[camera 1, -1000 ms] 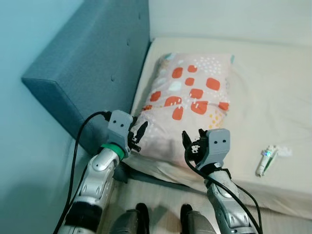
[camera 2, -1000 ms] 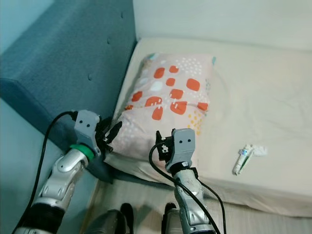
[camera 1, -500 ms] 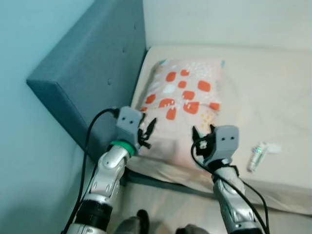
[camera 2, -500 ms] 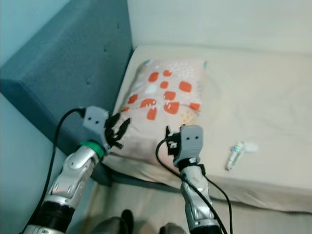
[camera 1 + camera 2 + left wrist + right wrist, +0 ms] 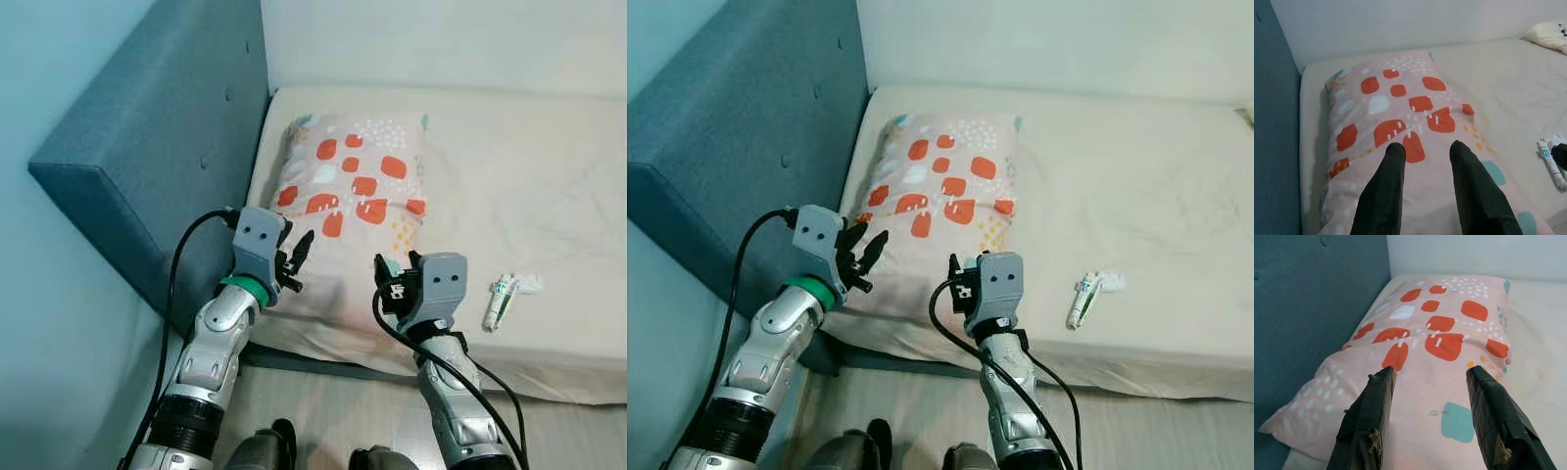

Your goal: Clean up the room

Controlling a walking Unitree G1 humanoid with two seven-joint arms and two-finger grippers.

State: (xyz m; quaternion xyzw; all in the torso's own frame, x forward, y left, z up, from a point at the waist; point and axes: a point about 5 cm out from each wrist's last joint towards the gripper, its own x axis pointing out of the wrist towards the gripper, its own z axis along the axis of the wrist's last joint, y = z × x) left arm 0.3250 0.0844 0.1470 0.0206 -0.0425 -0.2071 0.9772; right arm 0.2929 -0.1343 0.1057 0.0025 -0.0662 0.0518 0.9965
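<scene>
A pink pillow (image 5: pixel 353 196) with orange and pale blue patches lies on the cream bed (image 5: pixel 529 186), against the blue-grey headboard (image 5: pixel 157 127). My left gripper (image 5: pixel 298 258) hovers open over the pillow's near left corner, nothing between its fingers (image 5: pixel 1385 181). My right gripper (image 5: pixel 396 270) stands open above the pillow's near right edge, its fingers (image 5: pixel 1374 416) apart and empty. A small white tube (image 5: pixel 498 300) with a crumpled wrapper lies on the sheet to the right of my right gripper.
A pale wall (image 5: pixel 441 39) runs behind the bed. The teal wall (image 5: pixel 49 313) stands on the left beside the headboard. A strip of light floor (image 5: pixel 333 401) shows below the mattress edge. A white cushion (image 5: pixel 1547 34) sits far off on the bed.
The camera has shifted, so the whole scene sits differently. Both grippers have stayed open over the pillow's near edge with nothing taken hold of.
</scene>
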